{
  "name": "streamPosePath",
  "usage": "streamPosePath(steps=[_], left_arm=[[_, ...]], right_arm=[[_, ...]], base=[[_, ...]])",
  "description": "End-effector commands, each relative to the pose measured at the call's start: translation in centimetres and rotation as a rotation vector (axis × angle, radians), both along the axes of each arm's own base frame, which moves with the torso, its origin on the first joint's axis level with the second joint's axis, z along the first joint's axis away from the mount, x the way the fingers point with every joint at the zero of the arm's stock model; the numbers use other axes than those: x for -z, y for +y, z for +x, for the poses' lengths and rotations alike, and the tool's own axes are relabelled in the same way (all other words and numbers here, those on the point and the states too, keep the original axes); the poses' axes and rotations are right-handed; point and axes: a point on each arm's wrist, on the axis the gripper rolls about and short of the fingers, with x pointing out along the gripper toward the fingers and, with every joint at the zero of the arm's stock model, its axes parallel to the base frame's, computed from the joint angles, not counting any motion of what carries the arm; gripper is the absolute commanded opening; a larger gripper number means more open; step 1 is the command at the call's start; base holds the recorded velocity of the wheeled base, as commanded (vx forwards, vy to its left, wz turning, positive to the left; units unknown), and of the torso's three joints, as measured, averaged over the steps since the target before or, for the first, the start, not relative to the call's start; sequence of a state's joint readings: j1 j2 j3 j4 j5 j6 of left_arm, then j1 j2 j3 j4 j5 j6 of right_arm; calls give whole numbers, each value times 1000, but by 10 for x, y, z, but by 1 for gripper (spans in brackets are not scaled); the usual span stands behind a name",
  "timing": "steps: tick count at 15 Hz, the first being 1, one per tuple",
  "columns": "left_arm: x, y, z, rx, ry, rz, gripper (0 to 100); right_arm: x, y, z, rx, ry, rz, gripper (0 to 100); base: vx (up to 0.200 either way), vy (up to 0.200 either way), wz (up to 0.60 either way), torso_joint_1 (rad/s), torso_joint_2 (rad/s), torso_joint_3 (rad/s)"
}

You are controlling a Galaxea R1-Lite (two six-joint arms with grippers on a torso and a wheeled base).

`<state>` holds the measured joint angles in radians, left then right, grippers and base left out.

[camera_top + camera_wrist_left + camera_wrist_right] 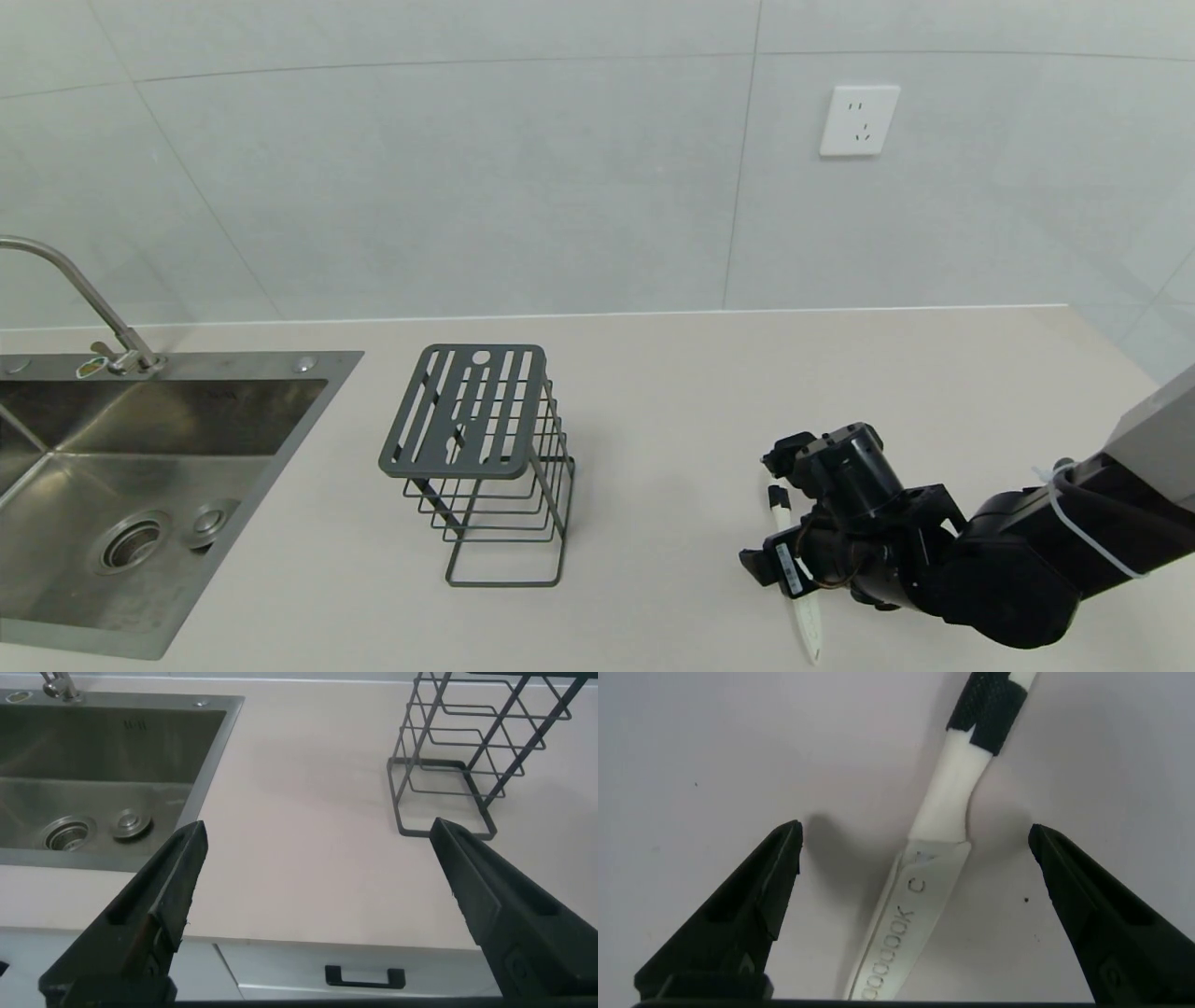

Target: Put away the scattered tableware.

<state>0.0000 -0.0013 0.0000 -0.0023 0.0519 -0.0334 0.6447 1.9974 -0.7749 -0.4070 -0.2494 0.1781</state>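
A white knife (pixel 801 597) with a black band on its handle lies flat on the counter at the front right. My right gripper (pixel 782 515) hovers just above it, open, one finger on each side of the knife (pixel 938 849) near where handle meets blade. A dark wire knife rack (pixel 485 448) with a slotted top stands in the middle of the counter. My left gripper (pixel 318 915) is open with nothing between its fingers, held over the counter's front edge, with the rack's base (pixel 448 784) ahead of it.
A steel sink (pixel 84 485) with a faucet (pixel 84 299) is set into the counter at the left. A tiled wall with a socket (pixel 859 119) runs behind. A drawer handle (pixel 364 976) shows below the counter's front edge.
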Motion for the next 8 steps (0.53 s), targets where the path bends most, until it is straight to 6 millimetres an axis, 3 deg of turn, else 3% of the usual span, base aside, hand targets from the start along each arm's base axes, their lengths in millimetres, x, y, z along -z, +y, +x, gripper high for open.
streamPosePath(steps=[1, 2, 3, 8], left_arm=[[0, 0, 0, -2, 1, 0, 100], [0, 0, 0, 0, 2, 0, 100], [0, 0, 0, 0, 1, 0, 100], [0, 0, 0, 0, 1, 0, 100]], right_arm=[[4, 1, 1, 2, 6, -9, 100], [5, 0, 1, 3, 11, -15, 100], [7, 0, 0, 2, 18, -21, 0], [22, -4, -5, 6, 64, -66, 0]], base=[[0, 0, 0, 0, 0, 0], [0, 0, 0, 0, 0, 0], [0, 0, 0, 0, 0, 0], [0, 0, 0, 0, 0, 0]])
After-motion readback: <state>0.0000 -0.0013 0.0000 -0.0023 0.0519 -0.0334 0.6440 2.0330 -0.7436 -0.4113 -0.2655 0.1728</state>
